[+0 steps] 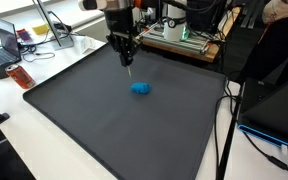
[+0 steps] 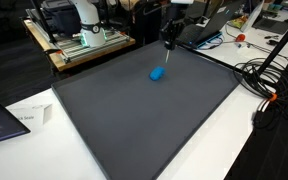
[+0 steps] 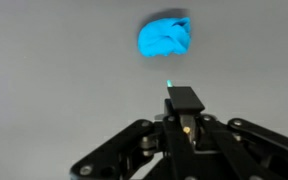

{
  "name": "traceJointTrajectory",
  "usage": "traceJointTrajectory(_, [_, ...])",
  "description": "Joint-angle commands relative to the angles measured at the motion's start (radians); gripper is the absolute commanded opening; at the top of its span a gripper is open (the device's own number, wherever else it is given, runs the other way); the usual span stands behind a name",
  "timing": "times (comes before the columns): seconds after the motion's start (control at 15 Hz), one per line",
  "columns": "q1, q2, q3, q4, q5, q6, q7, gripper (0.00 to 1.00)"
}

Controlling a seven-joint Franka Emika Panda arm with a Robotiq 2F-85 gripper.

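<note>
The gripper [image 1: 125,52], pinching a slim pen-like tool [image 3: 184,98], hovers near the blue lump [image 1: 141,88] on the dark mat [image 1: 74,120]; seemingly an approach, needing a careful descent onto it

Both exterior views stand high beside the mat [image 1: 104,130] and look down across it from different sides, at middling range; they share the mat, the blue lump [image 1: 141,88] and the gripper [image 1: 130,62], while the wrist view peers close over the gripper, down onto the lump
</note>
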Motion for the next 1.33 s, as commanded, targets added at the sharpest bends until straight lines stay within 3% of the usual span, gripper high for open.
traceJointTrajectory(0.0, [0.043,-0.096,0.011,-0.124,-0.063,0.104,0.07,0.03])
traceJointTrajectory(0.53, [0.097,-0.177,0.064,-0.291,-0.167,0.304,0.095,0.03])
traceJointTrajectory(1.2, [0.14,-0.155,0.068,-0.462,-0.498,0.621,0.14,0.03])
traceJointTrajectory(1.27, [0.131,-0.144,0.082,-0.423,-0.432,0.56,0.106,0.03])
